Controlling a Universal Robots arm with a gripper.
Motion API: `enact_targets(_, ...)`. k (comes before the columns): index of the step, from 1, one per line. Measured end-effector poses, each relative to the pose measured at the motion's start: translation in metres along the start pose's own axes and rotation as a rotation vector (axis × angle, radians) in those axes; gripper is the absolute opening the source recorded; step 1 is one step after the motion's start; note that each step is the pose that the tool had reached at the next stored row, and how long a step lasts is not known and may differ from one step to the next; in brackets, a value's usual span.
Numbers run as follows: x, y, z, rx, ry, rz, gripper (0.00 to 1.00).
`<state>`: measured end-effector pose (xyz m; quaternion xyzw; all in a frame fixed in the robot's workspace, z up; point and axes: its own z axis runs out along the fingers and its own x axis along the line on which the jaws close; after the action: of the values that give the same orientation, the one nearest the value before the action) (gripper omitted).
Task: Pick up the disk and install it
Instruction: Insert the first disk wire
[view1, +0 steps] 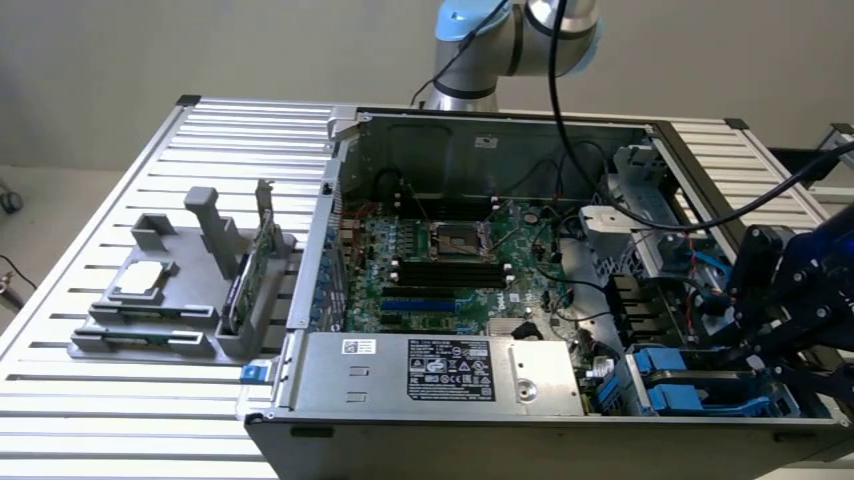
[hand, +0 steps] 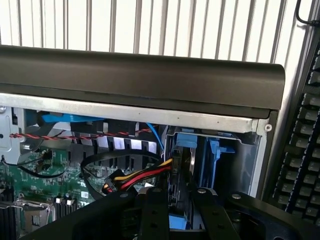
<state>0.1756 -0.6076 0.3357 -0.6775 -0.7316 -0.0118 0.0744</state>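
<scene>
Caption: my pincer at the drive bay of the open computer case (view1: 534, 260).

Detail: The grey parts stand (view1: 174, 290) sits outside the case on the exterior view's left. Inside the case, the disk (view1: 694, 385) sits in its blue carrier in the bay at the exterior view's right corner. My pincer (hand: 176, 207) straddles the disk's edge; I cannot tell whether my fingers grip it.

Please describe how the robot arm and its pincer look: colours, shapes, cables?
The arm is a silver-grey tube with a light blue joint cap, and a black cable hangs from it. The pincer is black, built from angular linked bars with visible bolts.
</scene>
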Motion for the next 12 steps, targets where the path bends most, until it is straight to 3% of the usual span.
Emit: enact_targets(12, 0.003, -0.0043, -0.0246, 0.0000, 0.0000, 0.000, 0.26)
